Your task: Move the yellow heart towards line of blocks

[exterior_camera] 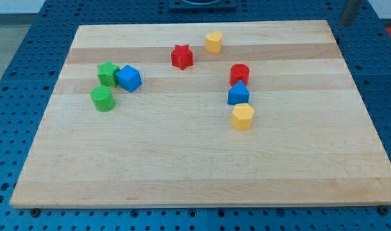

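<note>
The yellow heart [214, 42] lies near the view's top, just right of the red star [181, 56]. Below and to its right, a red cylinder [239, 73], a blue triangular block [238, 94] and a yellow hexagon [243, 117] form a short line running down the view. A dark rod shows at the view's top right corner, beyond the board's edge. My tip [345, 24] is far to the right of the yellow heart and touches no block.
A green star [108, 72], a blue block [128, 78] and a green cylinder [103, 99] cluster at the view's left. The wooden board [195, 167] lies on a blue perforated table.
</note>
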